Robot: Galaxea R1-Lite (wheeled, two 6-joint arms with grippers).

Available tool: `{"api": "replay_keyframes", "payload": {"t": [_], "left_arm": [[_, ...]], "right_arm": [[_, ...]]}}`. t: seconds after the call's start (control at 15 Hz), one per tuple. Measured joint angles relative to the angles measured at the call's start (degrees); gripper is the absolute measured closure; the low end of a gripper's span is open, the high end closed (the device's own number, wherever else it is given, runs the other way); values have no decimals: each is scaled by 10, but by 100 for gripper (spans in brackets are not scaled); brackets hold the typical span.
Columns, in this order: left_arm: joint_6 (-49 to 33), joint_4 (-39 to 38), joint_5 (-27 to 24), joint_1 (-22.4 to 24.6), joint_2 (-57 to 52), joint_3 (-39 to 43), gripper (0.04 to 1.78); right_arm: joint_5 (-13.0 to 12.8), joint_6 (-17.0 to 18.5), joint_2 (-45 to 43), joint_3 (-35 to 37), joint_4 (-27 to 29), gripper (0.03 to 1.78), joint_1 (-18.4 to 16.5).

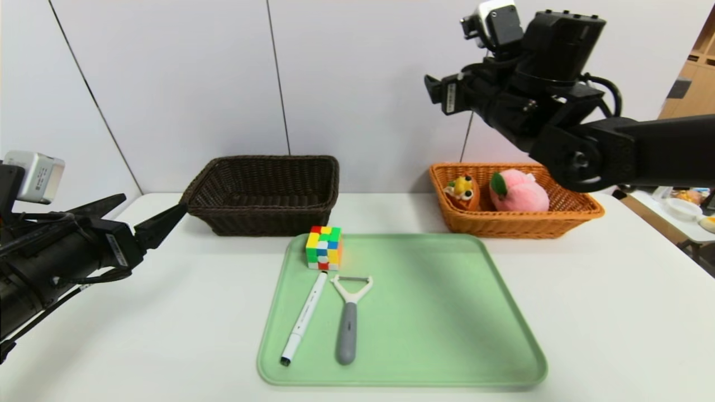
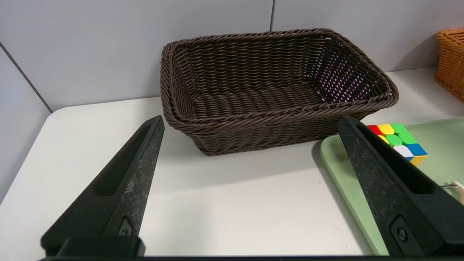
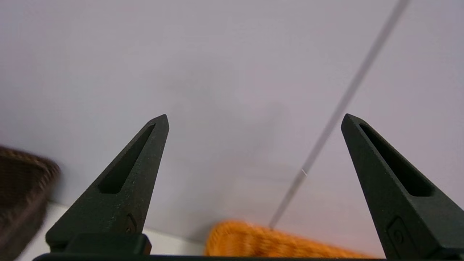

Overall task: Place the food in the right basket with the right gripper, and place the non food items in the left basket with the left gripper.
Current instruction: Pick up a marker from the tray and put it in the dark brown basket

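The pink plush peach and the orange toy with a yellow top lie in the orange-tan basket at the back right. The puzzle cube, the white marker and the grey-handled peeler lie on the pale green tray. The spork is out of view. The dark brown basket at the back left is empty. My left gripper is open and empty, well above the table in front of this basket. My right gripper is open and empty, raised high above the orange basket's left end.
A grey panel wall stands close behind both baskets. The table's right edge runs near the orange basket, with a second surface holding dishes beyond it. The cube's corner and the tray's edge sit by my left gripper's finger.
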Motion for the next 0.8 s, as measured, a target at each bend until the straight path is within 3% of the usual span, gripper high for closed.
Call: {"api": "replay_keyframes", "payload": {"t": [0.2,0.4,0.6,0.8], "left_arm": [[-2,0,0,-14,-2,0,13],[-2,0,1,-25,-4,0,13],[-9,0,3,-47,-3,-1,13],[-29,0,5,-86,-2,3,13]], "right_arm": [[1,12,-98,168,-2,14,-50],[2,51,-179,305,-21,13,-112],[5,78,-225,428,-87,12,-163],[7,102,-251,508,-158,12,-185]]}}
